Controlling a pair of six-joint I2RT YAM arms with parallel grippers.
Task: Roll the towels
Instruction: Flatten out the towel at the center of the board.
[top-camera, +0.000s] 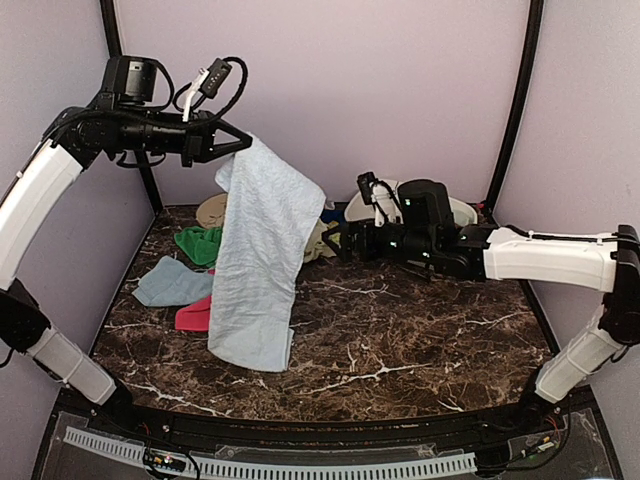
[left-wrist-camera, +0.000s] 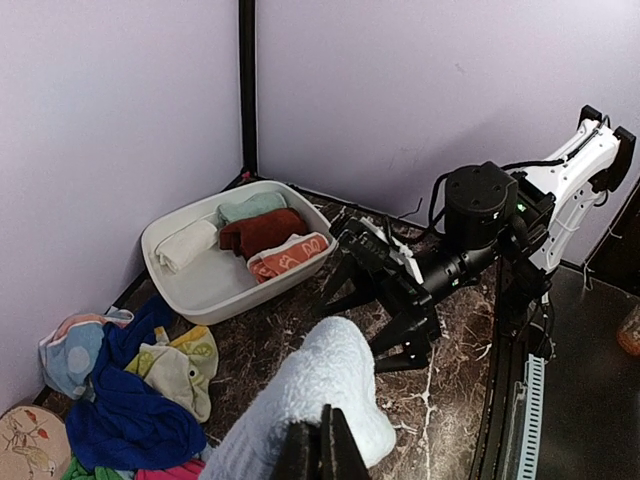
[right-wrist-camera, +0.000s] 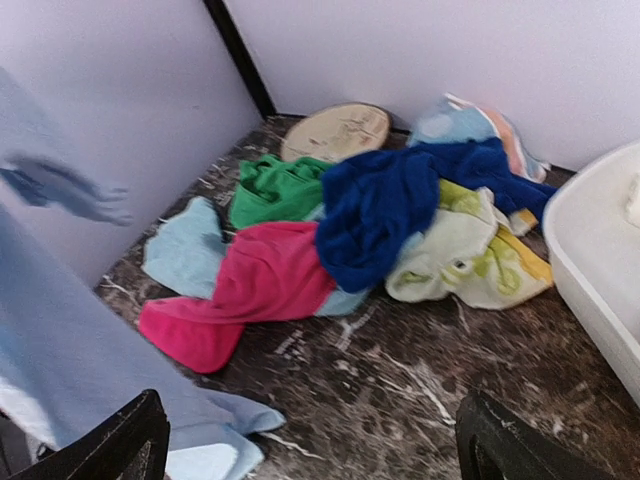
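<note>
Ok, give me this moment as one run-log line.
left gripper: shut on pale blue towel, held up, lower end on table | right gripper: open, empty, facing towel pile | basin: rolled towels inside

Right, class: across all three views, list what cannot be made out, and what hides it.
Top view: the hanging pale blue towel covers part of the towel pile.
Top view: the right arm hides most of the white basin.
Right wrist view: the right edge cuts off the basin; the hanging towel is blurred.
Left wrist view: the bottom edge cuts off the left gripper.
</note>
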